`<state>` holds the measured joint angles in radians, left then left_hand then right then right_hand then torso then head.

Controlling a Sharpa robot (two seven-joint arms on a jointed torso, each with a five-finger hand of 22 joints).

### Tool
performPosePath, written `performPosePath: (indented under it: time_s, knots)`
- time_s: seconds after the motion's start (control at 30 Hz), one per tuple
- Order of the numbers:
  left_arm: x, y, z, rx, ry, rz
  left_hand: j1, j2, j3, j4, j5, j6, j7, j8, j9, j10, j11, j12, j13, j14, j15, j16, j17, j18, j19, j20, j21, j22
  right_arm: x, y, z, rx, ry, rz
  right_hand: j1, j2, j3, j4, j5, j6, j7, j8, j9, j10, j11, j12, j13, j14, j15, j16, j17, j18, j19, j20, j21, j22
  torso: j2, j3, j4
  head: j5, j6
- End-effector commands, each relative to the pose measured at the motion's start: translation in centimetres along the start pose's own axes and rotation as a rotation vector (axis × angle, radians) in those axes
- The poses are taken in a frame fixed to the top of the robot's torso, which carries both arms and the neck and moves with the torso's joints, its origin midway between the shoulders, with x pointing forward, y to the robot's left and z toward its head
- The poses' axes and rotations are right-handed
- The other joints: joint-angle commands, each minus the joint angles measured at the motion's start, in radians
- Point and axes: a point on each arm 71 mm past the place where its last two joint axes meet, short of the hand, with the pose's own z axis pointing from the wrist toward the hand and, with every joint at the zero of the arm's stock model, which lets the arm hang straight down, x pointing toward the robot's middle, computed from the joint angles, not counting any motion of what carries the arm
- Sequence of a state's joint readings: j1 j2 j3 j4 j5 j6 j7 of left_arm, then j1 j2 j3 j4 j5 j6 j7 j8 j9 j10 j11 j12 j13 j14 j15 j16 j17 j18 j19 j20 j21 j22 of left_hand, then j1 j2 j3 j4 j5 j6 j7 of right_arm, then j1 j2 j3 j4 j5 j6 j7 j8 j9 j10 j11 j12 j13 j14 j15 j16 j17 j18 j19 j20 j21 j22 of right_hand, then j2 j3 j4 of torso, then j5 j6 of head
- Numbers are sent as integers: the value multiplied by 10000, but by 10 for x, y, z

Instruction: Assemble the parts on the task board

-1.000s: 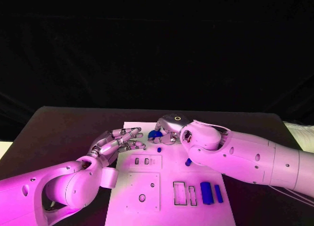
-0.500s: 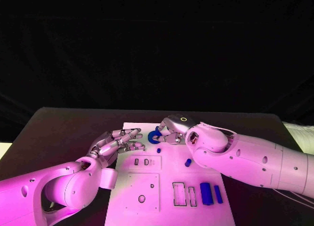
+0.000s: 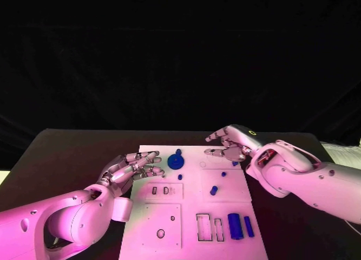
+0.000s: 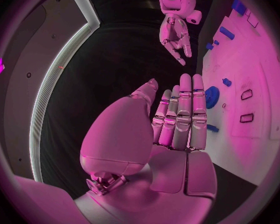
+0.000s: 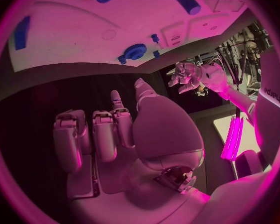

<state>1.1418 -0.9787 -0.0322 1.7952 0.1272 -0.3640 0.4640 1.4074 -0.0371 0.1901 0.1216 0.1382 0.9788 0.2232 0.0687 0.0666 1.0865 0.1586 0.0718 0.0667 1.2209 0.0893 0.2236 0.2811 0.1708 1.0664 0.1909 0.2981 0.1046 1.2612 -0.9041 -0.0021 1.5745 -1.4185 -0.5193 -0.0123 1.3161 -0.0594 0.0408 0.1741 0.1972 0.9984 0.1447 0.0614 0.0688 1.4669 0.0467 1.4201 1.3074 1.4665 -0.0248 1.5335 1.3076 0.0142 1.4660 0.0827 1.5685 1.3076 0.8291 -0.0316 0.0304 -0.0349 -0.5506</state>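
While both robot hands hover empty, fingers apart — a round, toothed blue gear (image 3: 176,161) flat on the white task board (image 3: 192,216).

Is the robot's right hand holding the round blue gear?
No, the right hand hovers open with nothing in it, while the blue gear sits on the white board apart from it.

A black table (image 3: 79,149) stands against a black backdrop (image 3: 180,59) that closes off the whole far side. Off to one side, a pale curved strip (image 4: 53,79) edges a dark wall panel.
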Motion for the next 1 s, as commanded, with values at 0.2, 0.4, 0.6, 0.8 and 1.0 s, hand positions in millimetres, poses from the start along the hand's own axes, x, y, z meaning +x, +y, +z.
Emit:
performPosePath:
  time_s: [0.2, 0.4, 0.6, 0.8, 1.0]
  knots:
    - [2, -1, 1, 183, 274, -138, -38, 30, 7, -55, -49, -63, 8, -29, -8, -60, -13, -55, -7, -95, -10, -64, 11, 97, -70, 3, -54, -11, -16, -38, -26, 757, 494, 2461, 917, -128, 94, -699, -636, 250, -104, 60, 29, 542, 9, 128, 1877, 852, 13, -18, 1694, -142, 1048, 23, 23, 2632, -8, 106, -103, 11, 35]
    - [2, -1, 2, 200, 290, -148, -38, 30, 7, -55, -49, -63, 8, -29, -8, -60, -13, -55, -7, -95, -10, -64, 11, 97, -70, 3, -54, -11, -19, -62, -37, 1327, 861, 2015, 1087, -170, 55, -889, -473, 231, -69, 28, 10, 558, 25, 166, 1903, 863, 17, 2, 1744, -142, 1048, 12, 23, 2632, 6, 143, -90, -50, -90]
    - [2, 0, 3, 209, 275, -142, -38, 30, 7, -55, -49, -63, 8, -29, -8, -60, -13, -55, -7, -95, -10, -64, 11, 97, -70, 3, -54, -11, -15, -76, -40, 1648, 1097, 1511, 1072, -173, 25, -907, -389, 211, -48, 20, 3, 547, 43, 135, 1888, 862, 30, -1, 1738, -142, 1048, 19, 23, 2632, 24, 205, -65, -122, -132]
    - [3, 1, 4, 206, 295, -152, -38, 30, 7, -55, -49, -63, 8, -29, -8, -60, -13, -55, -7, -95, -10, -64, 11, 97, -70, 3, -54, -11, -11, -85, -40, 1857, 1176, 1253, 1016, -179, -15, -892, -397, 201, -41, 18, 0, 544, 52, 128, 1885, 862, 39, -2, 1735, -142, 1048, 25, 23, 2632, 13, 177, -71, -149, -184]
    - [3, 1, 4, 203, 303, -155, -38, 30, 7, -55, -49, -63, 8, -29, -8, -60, -13, -55, -7, -95, -10, -64, 11, 97, -70, 3, -54, -11, -6, -91, -40, 2007, 1273, 1099, 1013, -175, -18, -893, -398, 199, -41, 18, 0, 542, 53, 120, 1881, 864, 40, 3, 1749, -142, 1048, 27, 23, 2632, 17, 188, -77, -125, -227]
